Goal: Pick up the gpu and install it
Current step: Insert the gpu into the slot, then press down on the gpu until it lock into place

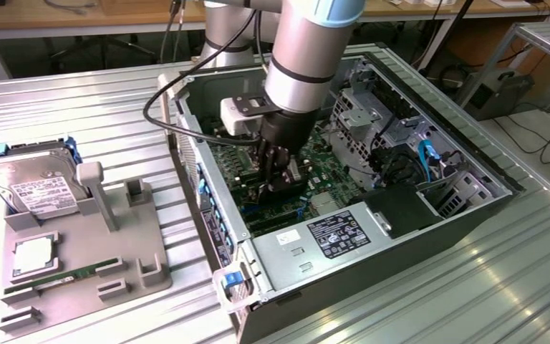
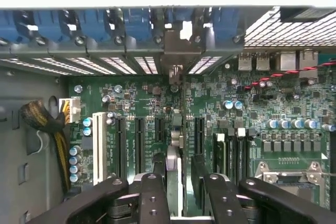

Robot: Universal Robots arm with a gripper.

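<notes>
The gpu (image 2: 174, 174) shows edge-on in the wrist view as a thin dark card between my fingers, and its silvery bracket (image 2: 176, 51) reaches the case's rear slot openings. My gripper (image 2: 178, 187) is part open around the gpu, low over the green motherboard (image 2: 147, 98) and in line with the black expansion slots (image 2: 137, 140). In the exterior view the gripper (image 1: 283, 183) is deep inside the open computer case (image 1: 466, 208), with the gpu (image 1: 292, 188) upright just above the board. Whether the card's edge is in a slot is hidden.
Inside the case, a power supply (image 1: 328, 240) lies at the front, a drive cage (image 1: 375, 107) behind and blue cables (image 1: 428, 161) beside it. A grey fixture (image 1: 84, 251) at the exterior view's left holds a hard drive (image 1: 31, 186), a processor (image 1: 34, 256) and a green memory stick (image 1: 60, 278).
</notes>
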